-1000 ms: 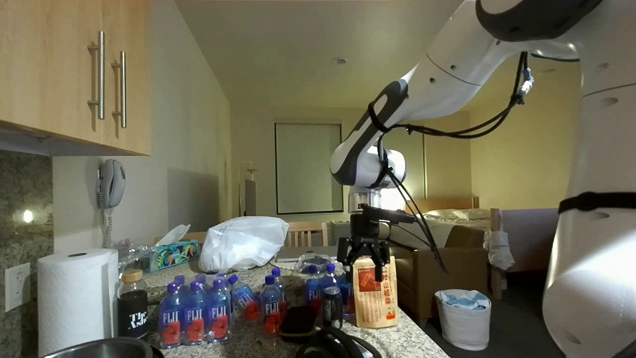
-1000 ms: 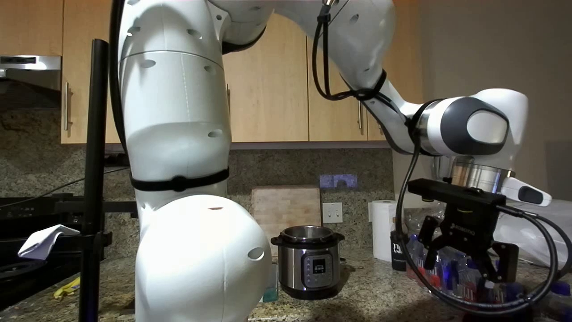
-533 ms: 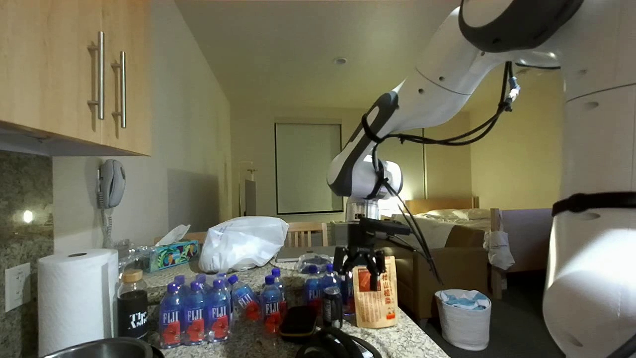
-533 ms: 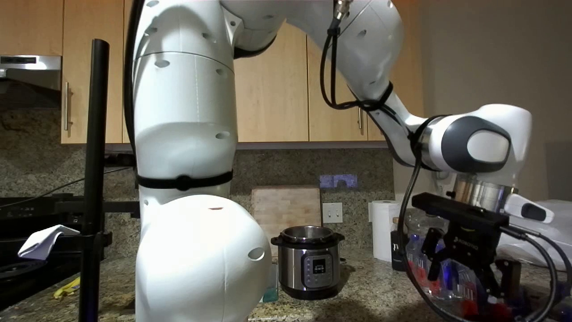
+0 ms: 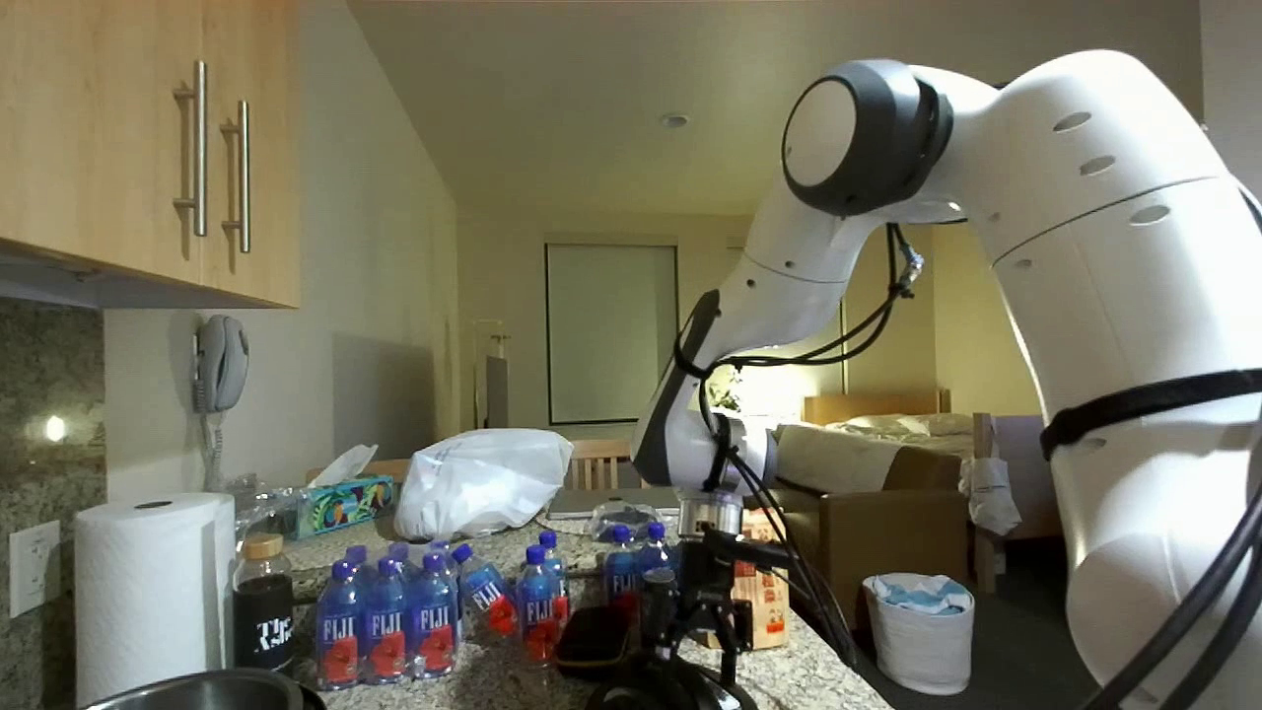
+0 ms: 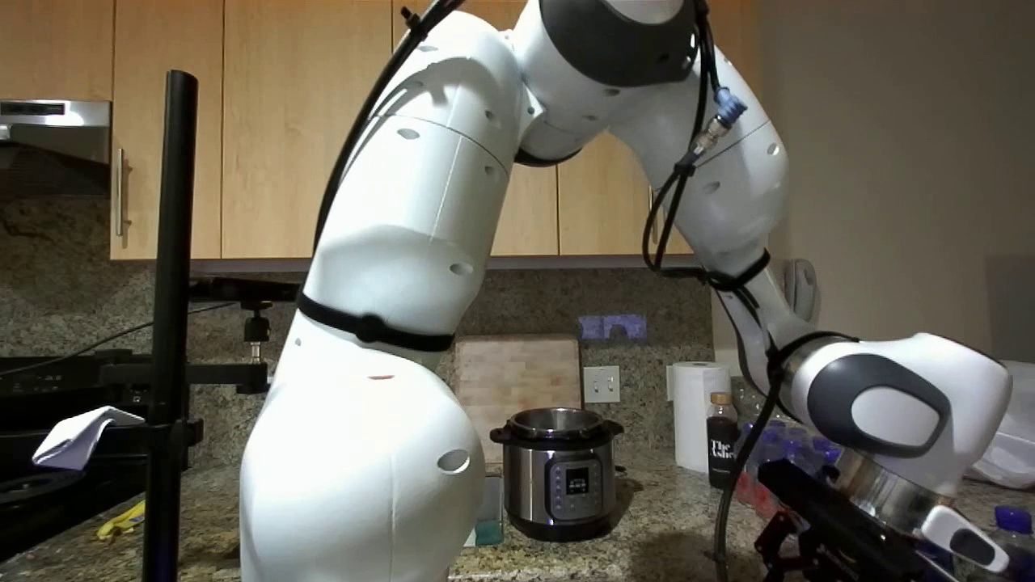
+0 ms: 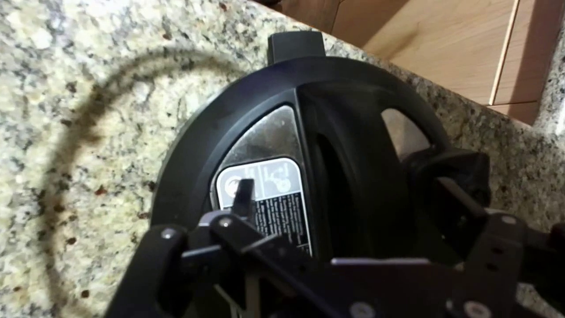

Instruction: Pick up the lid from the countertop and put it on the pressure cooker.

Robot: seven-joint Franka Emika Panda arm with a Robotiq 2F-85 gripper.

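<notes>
"Lid (image 7: 309, 132): what has just been changed around it?"

"The pincer (image 7: 346, 190) has been lowered. Half a second ago it was held well above; now it is poised over the lid, which is laid flat on the tabletop (image 7: 119, 190), near an edge. The approach can thus be judged nearly finished, with a grasp due next."

"Has the handle (image 7: 366, 159) been gripped?"

"Apparently not. The jaws are spread wide, fingertips (image 7: 245, 196) set to either side of it; whether the lid is touched cannot be told."

"Which way is the lid pointed?"

"No long axis is offered by the round lid; one is given by the handle, seen running up and down the wrist view with a slight lean. The tab (image 7: 295, 46) is aimed at the top of that view, toward the tabletop's edge. The handle is crossed by the jaws' line, so a squeeze across its width should be allowed."

"And the cooker (image 6: 559, 477)?"

"Uncovered, as shown in an exterior view; lifting, carrying and placing are yet to be done."
</notes>
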